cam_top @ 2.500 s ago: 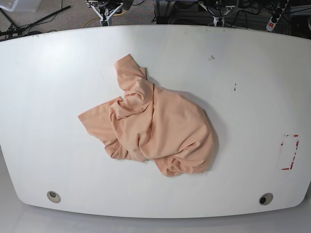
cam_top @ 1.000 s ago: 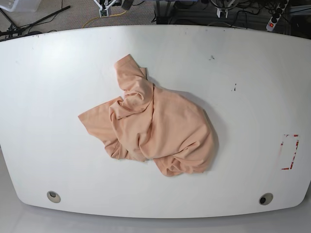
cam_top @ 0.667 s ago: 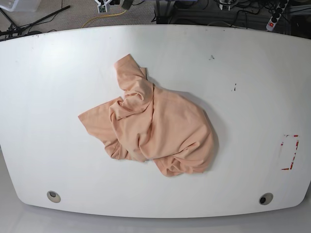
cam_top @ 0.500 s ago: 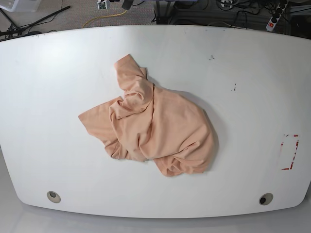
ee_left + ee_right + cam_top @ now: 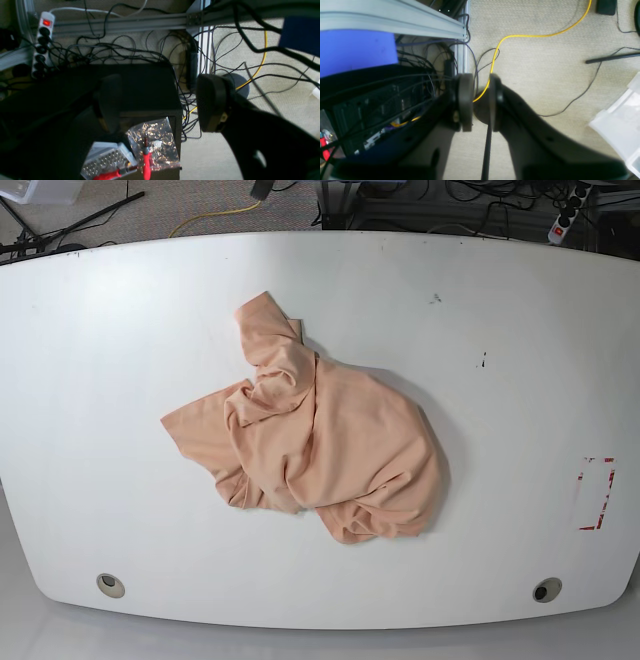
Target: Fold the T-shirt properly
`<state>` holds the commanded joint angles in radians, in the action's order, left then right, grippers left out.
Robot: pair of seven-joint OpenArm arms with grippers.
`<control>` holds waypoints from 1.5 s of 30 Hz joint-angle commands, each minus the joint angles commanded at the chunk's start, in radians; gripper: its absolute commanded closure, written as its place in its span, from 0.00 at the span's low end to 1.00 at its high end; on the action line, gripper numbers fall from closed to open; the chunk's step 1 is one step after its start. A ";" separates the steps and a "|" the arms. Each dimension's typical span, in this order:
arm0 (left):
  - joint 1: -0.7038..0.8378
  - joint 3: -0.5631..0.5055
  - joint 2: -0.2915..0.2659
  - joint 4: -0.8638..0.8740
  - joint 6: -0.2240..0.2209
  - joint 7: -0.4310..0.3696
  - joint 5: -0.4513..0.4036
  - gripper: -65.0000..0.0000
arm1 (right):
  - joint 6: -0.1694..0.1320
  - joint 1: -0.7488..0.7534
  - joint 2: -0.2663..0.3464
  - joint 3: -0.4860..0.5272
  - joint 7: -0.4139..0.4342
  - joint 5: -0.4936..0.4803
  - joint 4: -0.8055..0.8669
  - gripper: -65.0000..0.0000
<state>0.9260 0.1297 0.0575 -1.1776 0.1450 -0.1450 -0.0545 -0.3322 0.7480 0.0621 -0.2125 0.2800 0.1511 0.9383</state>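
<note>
T-shirt (image 5: 320, 438): lying crumpled in a peach-pink heap near the middle of the table, a little left of centre; nothing is touching it.
Shape of the heap: one fold is reaching toward the far side, a flatter flap is spreading out to the left, and the bulk is bunching up at the near right.
Table (image 5: 520, 380): white and wide, carrying the shirt; two round holes are showing near the front edge, one at the left (image 5: 110, 585) and one at the right (image 5: 546, 589).
Tape marks (image 5: 596, 493): red bits are sitting on the tabletop far to the right, well apart from the shirt.
Left gripper (image 5: 160, 102): hanging over the floor, away from the table, its jaws standing wide apart with nothing between them.
Below the left gripper: a tangle of black cables, a power strip (image 5: 42, 42) at the left, and a red-handled screwdriver (image 5: 146, 160) on a plastic bag.
Right gripper (image 5: 480, 100): also out over the carpet, its jaws standing close with only a narrow gap, gripping nothing.
Yellow cable (image 5: 520, 37): running across the carpet behind the right gripper.
</note>
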 joint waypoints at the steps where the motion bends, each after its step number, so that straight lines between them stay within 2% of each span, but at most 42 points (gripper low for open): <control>1: 0.017 0.000 0.000 -0.026 0.000 0.000 0.002 0.35 | 0.000 0.017 -0.002 0.000 0.000 0.000 0.032 0.84; 6: 0.114 0.000 0.000 -0.196 0.000 0.000 0.002 0.35 | 0.000 0.115 0.000 0.061 -0.052 -0.011 0.216 0.84; 8: 0.150 0.000 0.000 -0.264 0.000 0.000 0.002 0.35 | 0.000 0.155 0.006 0.089 -0.095 -0.077 0.295 0.84; 12: 0.213 0.000 -0.006 -0.381 0.000 0.000 0.002 0.35 | 0.000 0.219 0.064 0.149 -0.175 -0.213 0.430 0.84; 17: 0.296 0.034 -0.046 -0.537 0.000 0.000 0.003 0.35 | 0.002 0.304 0.147 0.176 -0.258 -0.399 0.609 0.84; 24: 0.365 0.094 -0.140 -0.733 0.003 0.000 0.003 0.35 | 0.005 0.400 0.222 0.173 -0.272 -0.535 0.784 0.84; 30: 0.376 0.120 -0.176 -0.822 0.005 0.000 0.003 0.35 | 0.005 0.417 0.232 0.129 -0.273 -0.594 0.885 0.84; 40: 0.252 0.140 -0.167 -0.821 0.005 0.000 0.003 0.35 | 0.005 0.298 0.227 0.069 -0.275 -0.594 0.941 0.84; 45: 0.138 0.135 -0.112 -0.818 0.005 0.000 0.002 0.35 | 0.005 0.209 0.226 0.075 -0.276 -0.594 0.934 0.84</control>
<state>1.0641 0.2647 -0.0545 -1.9954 0.1496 -0.1450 -0.0529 -0.3276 0.9567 0.2877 -0.1373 0.0038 -0.4427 1.8727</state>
